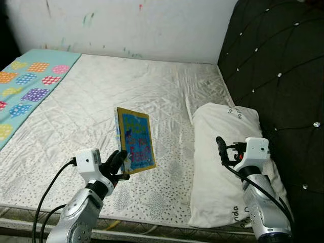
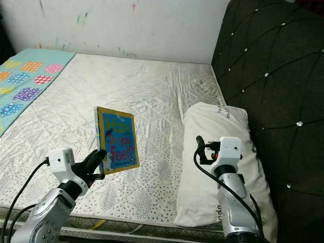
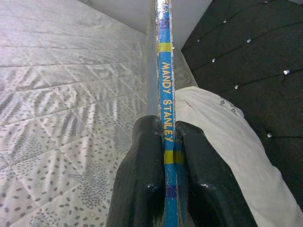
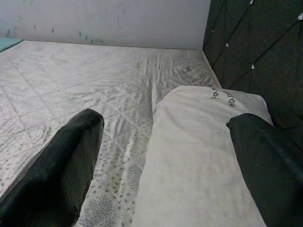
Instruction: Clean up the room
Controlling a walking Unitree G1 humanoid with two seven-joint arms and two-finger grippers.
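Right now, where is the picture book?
The picture book is held upright above the mattress in the left pincer, on the robot's left, with the white pillow to its right.

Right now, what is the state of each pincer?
Left pincer: closed on the thin blue yellow-bordered picture book.
Right pincer: open, empty, above the white pillow.

My head cameras look down across the mattress [image 1: 152, 96]; both wrist cameras face the far wall, sharing the pillow [image 3: 222, 132]
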